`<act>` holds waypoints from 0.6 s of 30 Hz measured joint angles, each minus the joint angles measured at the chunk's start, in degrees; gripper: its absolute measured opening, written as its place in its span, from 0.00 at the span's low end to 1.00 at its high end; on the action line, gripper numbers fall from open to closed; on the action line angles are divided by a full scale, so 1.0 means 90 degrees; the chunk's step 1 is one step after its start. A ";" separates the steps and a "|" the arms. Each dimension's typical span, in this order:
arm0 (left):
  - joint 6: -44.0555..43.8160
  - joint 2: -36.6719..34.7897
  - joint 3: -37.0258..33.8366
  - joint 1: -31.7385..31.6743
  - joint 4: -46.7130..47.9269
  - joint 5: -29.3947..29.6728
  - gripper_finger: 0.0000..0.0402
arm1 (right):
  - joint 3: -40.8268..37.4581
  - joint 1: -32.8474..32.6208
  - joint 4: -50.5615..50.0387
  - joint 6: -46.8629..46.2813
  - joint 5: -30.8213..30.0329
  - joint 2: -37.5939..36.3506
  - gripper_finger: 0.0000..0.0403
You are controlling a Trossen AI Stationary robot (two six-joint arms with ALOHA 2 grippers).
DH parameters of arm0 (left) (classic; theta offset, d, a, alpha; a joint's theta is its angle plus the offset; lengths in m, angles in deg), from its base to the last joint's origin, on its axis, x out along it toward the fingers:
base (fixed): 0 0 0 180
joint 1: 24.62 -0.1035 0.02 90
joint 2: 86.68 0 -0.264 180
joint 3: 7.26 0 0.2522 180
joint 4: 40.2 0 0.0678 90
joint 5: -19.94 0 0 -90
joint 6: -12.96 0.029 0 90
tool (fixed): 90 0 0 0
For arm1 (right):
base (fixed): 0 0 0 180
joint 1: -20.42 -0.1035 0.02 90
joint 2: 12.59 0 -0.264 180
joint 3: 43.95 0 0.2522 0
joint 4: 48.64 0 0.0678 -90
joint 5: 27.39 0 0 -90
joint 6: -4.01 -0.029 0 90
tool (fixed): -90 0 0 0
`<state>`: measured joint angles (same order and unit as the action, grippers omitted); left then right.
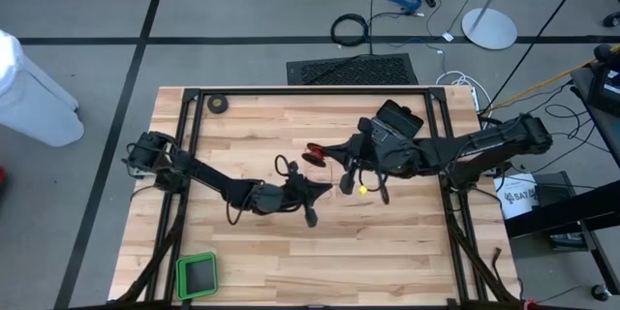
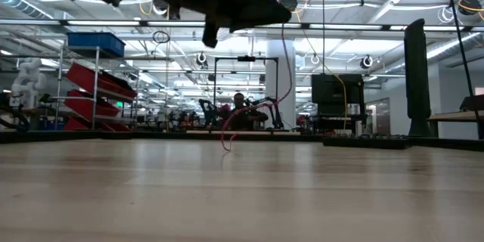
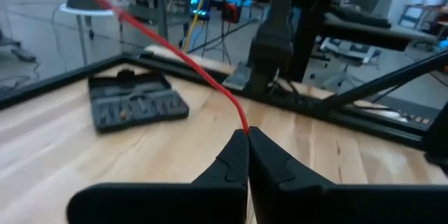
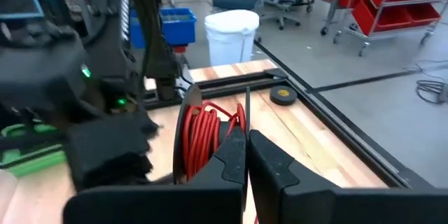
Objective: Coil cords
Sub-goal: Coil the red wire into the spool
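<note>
The cord is a thin red wire wound on a small black reel (image 4: 201, 134), which shows red near the table's middle (image 1: 315, 155). My right gripper (image 4: 246, 138) comes in from the right and is shut at the reel. A free length of wire (image 3: 175, 49) runs from the reel to my left gripper (image 3: 246, 134), which is shut on it just on the near side of the reel (image 1: 334, 190). In the low view the wire (image 2: 283, 68) hangs down in a slack curve, and its end (image 2: 226, 145) is close above the table. My left gripper pinches the red wire (image 3: 244, 124) between its two fingertips, a single strand. The fingers are about level, and the wire leaves them slanting up and away toward the reel. My right gripper is shut on the reel's nearer black flange (image 4: 247, 112), pinched edge-on between the fingertips. The fingers come about level from the table's right. The reel is lifted clear of the table, with its red windings beside the fingers.
A dark tool case (image 1: 399, 116) lies at the far right of the table (image 3: 136, 101). A black tape roll (image 1: 219, 104) sits at the far left corner (image 4: 282, 96). A green-rimmed box (image 1: 197, 274) is at the near left. Black frame rails (image 1: 310, 90) edge the table.
</note>
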<state>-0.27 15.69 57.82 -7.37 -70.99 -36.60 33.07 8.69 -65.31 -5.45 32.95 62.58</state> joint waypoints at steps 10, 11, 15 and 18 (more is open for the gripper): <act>0.0728 -0.0002 0.0575 0.0037 0.0011 -0.0346 0.00 | 0.0000 0.0017 -0.0659 -0.0095 -0.0614 0.0144 0.00; 0.0744 -0.0009 0.0607 0.0080 0.0014 -0.0361 0.00 | 0.0000 0.0017 -0.0779 -0.0158 -0.0706 0.0144 0.00; 0.0899 -0.0015 0.0720 0.0237 0.0047 -0.0386 0.00 | 0.0000 0.0017 -0.0968 -0.0233 -0.0768 0.0146 0.00; 0.0907 -0.0015 0.0745 0.0302 0.0074 -0.0384 0.00 | 0.0000 0.0016 -0.0950 -0.0235 -0.0770 0.0146 0.00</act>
<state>7.88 15.56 64.53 -4.66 -70.32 -40.05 33.07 8.84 -73.86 -7.56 26.02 63.90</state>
